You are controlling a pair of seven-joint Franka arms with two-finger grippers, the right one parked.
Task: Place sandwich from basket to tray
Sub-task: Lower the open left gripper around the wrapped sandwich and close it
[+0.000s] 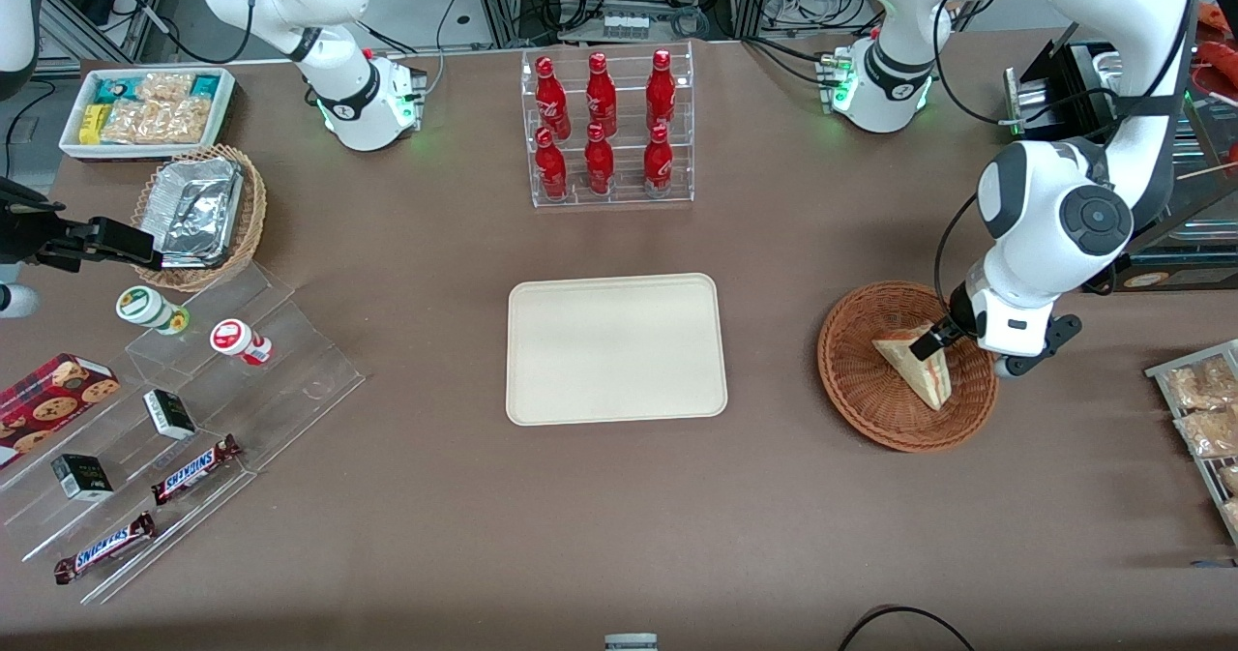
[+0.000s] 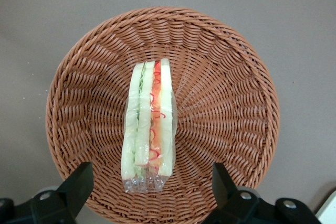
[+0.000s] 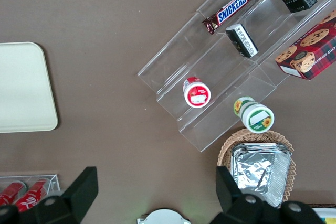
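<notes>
Sandwich (image 2: pixel 148 121) in basket (image 2: pixel 231 103), gripper (image 2: pixel 152 182) above.

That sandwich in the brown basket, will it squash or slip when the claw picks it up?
The sandwich looks like soft bread, so it would probably squash under a firm squeeze. Its clear wrap may be a bit slippery. Standing on edge in the basket, it could tip if nudged. The gripper hangs open above it.
</notes>
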